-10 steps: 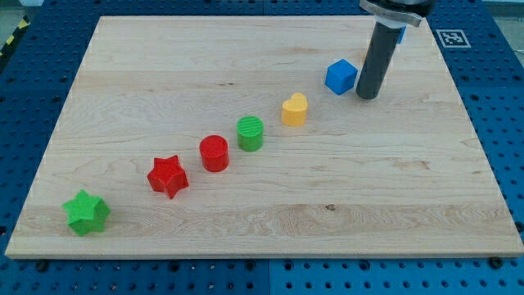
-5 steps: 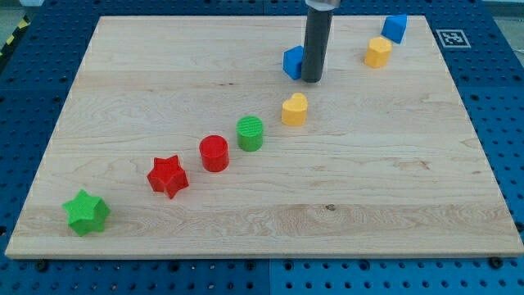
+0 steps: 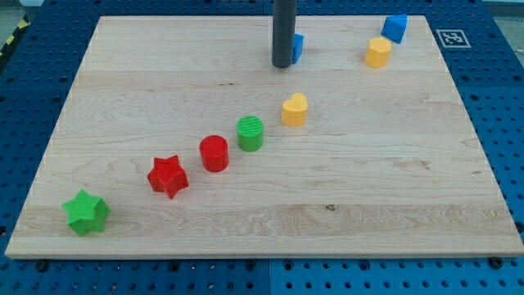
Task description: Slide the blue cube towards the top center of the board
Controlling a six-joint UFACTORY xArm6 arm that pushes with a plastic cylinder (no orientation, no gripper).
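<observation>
Top centre of frame: blue cube (image 3: 297, 47) mostly hidden behind the rod, only its right edge showing. My tip (image 3: 283, 65) sits at the cube's lower left, seemingly touching. No gripper here, just the rod. Cube looks small, rigid, light; likely slides easily on the wooden board (image 3: 393, 180). Push a flat face, centred, or it twists.

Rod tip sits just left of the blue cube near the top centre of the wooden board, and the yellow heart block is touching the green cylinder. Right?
Not quite. In the camera view the yellow heart block stands apart from the green cylinder, with bare board between them. The rest holds: my tip sits just left of the blue cube near the top centre of the wooden board.
</observation>
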